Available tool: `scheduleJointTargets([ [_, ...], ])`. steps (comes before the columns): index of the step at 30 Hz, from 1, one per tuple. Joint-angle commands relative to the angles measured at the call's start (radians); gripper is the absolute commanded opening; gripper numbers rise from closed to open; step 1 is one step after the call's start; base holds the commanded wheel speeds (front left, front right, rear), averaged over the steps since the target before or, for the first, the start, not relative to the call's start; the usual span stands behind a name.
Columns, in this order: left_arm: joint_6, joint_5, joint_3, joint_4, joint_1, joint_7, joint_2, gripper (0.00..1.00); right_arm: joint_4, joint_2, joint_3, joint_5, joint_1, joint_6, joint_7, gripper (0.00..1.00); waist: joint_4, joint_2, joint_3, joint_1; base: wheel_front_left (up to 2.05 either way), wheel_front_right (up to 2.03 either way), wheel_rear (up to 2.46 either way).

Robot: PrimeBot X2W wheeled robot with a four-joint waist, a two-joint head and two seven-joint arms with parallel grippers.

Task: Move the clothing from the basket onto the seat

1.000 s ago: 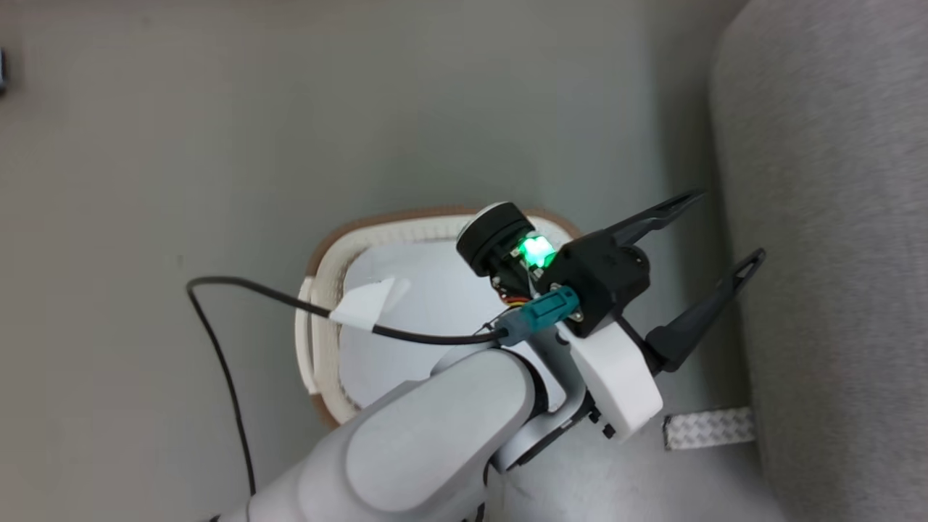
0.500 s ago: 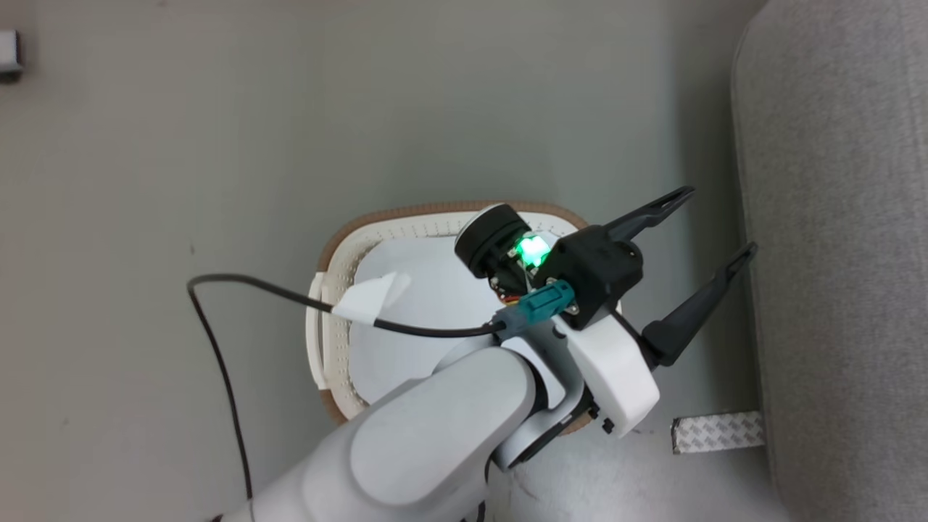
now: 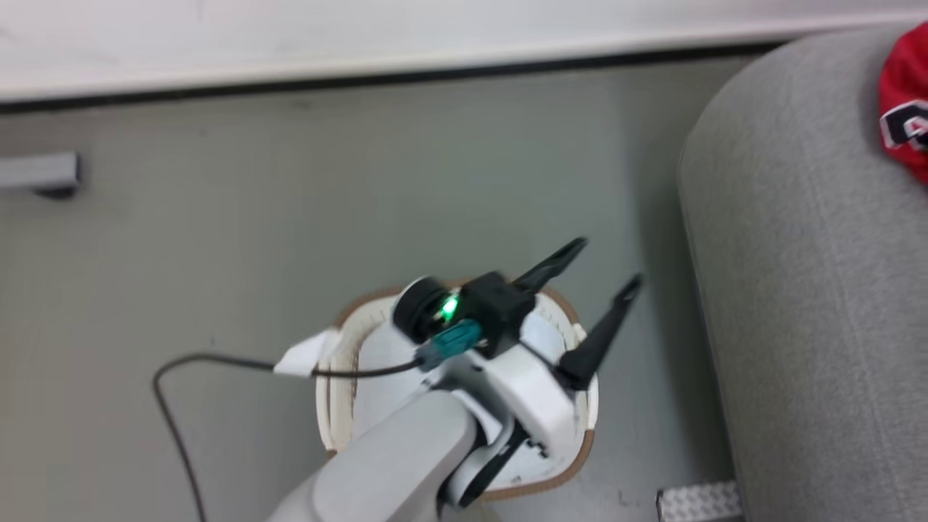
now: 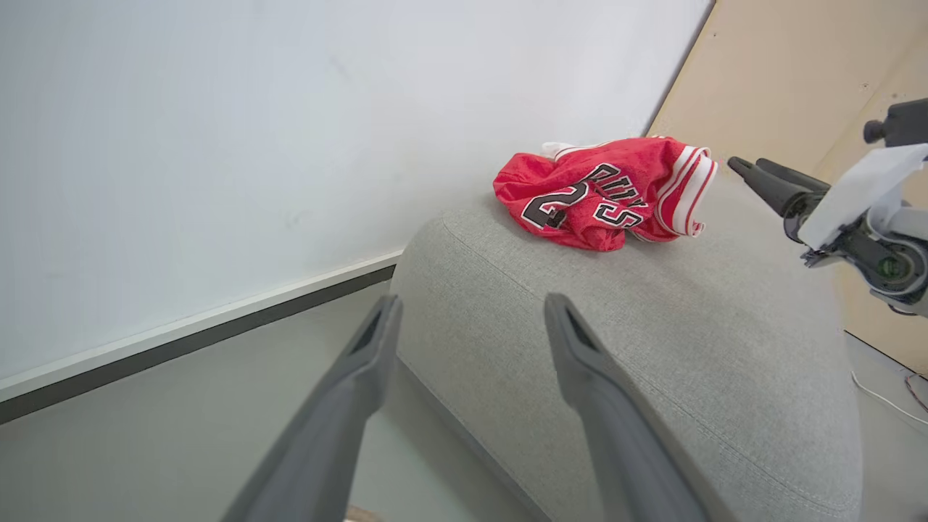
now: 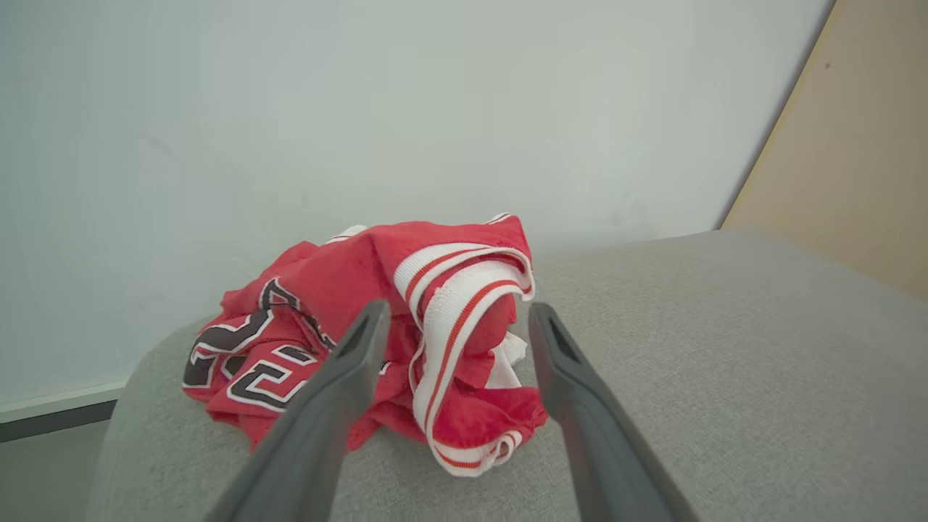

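Showing what is probably the close of the transfer: the clothing (image 4: 609, 192) is lying crumpled on the seat (image 4: 652, 341), toward the upper right of the left wrist view and at the upper right corner of the head view. It is well apart from the basket (image 3: 333, 406) at the lower centre of the head view.

You are looking at a heap rather than a spread garment, with striped trim uppermost and black numerals facing the lower left of the right wrist view. Soft fabric let go from above would likely be lying this way.

Your left gripper (image 3: 602, 267) is hanging over the basket with its jaws spread wide and nothing between them. Its fingers are pointing toward the seat's rounded edge, which is why its wrist camera is taking in both seat and jersey.

Your right gripper (image 5: 458, 310) is sitting low over the seat, jaws likewise spread and empty, with the jersey lying just beyond its fingertips. Whether a tip is touching the trim, you cannot tell.

Inside the basket, a flat pale pad (image 3: 377, 395) is showing past the arm; it is not part of the load, and the arm is hiding the rest of the interior.

Judging from this, the task is looking as good as done, with both grippers parted so that nothing is dragging the fabric off the seat.
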Motion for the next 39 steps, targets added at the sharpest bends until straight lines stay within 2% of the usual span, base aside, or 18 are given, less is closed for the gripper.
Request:
scheduleJointTargets([
  [1, 0.011, -0.009, 0.008, 0.006, 0.029, -0.014, 0.014, 1.0, -0.03, 0.015, -0.01, -0.016, 0.046, -0.002, 0.001, 1.0, 0.004, 0.0, -0.071, 0.0002, 0.0, 0.0, 0.0],
  [5, 0.043, -0.019, 0.025, 0.045, 0.097, -0.062, 0.033, 1.0, -0.182, 0.083, -0.059, -0.072, 0.172, -0.002, 0.001, 1.0, 0.029, 0.0, -0.159, 0.0002, 0.0, 0.0, 0.0],
  [9, 0.071, -0.028, 0.045, 0.08, 0.169, -0.096, 0.056, 1.0, -0.313, 0.167, -0.061, -0.128, 0.288, -0.002, 0.001, 1.0, 0.045, 0.0, -0.233, 0.0002, 0.0, 0.0, 0.0],
  [17, 0.105, -0.058, 0.13, 0.117, 0.339, -0.126, 0.095, 1.0, -0.463, 0.314, 0.076, -0.222, 0.474, -0.002, 0.001, 1.0, 0.051, 0.0, -0.353, 0.0002, 0.0, 0.0, 0.0],
  [24, 0.13, 0.001, 0.266, 0.094, 0.479, -0.125, 0.105, 1.0, -0.517, 0.363, 0.201, -0.255, 0.568, -0.002, 0.0, 1.0, 0.04, 0.0, -0.393, 0.0002, 0.0, 0.0, 0.0],
  [28, 0.124, 0.048, 0.361, 0.084, 0.558, -0.125, 0.093, 1.0, -0.515, 0.383, 0.231, -0.272, 0.602, -0.002, 0.0, 1.0, 0.042, 0.0, -0.404, 0.0002, 0.0, 0.0, 0.0],
  [39, 0.057, 0.216, 0.601, 0.069, 0.71, -0.125, 0.046, 1.0, -0.472, 0.402, 0.269, -0.274, 0.665, -0.002, 0.0, 1.0, 0.077, 0.0, -0.44, 0.0002, 0.0, 0.0, 0.0],
])
